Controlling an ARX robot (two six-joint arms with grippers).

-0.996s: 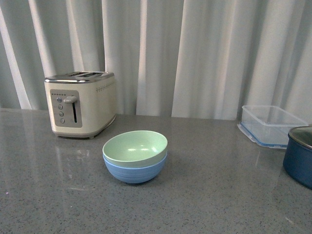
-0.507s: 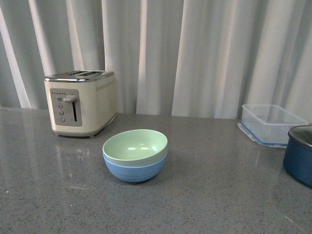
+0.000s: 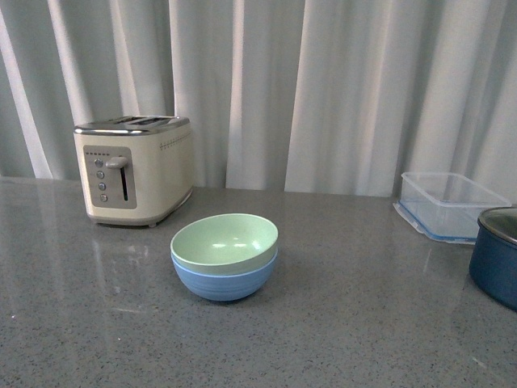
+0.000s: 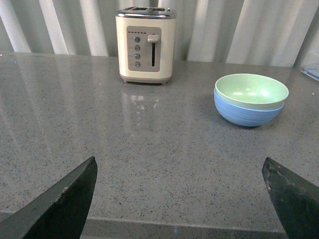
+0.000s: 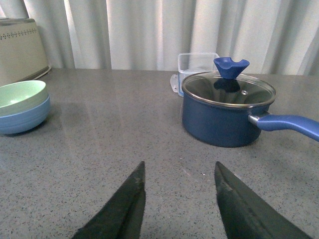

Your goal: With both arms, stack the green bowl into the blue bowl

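Note:
The green bowl (image 3: pixel 224 242) sits nested inside the blue bowl (image 3: pixel 224 280) on the grey counter, upright, in the middle of the front view. Neither arm shows in that view. In the left wrist view the green bowl (image 4: pixel 251 90) and blue bowl (image 4: pixel 247 114) lie far beyond my left gripper (image 4: pixel 179 167), which is open wide over bare counter near its front edge. The right wrist view has the green bowl (image 5: pixel 21 94) in the blue bowl (image 5: pixel 25 118) well off to one side of my open right gripper (image 5: pixel 179 169), which holds nothing.
A cream toaster (image 3: pixel 133 171) stands behind the bowls at the left. A clear plastic container (image 3: pixel 449 205) and a dark navy pot (image 3: pixel 497 257) with a glass lid (image 5: pixel 228 88) and long handle (image 5: pixel 289 124) sit at the right. White curtains hang behind the counter.

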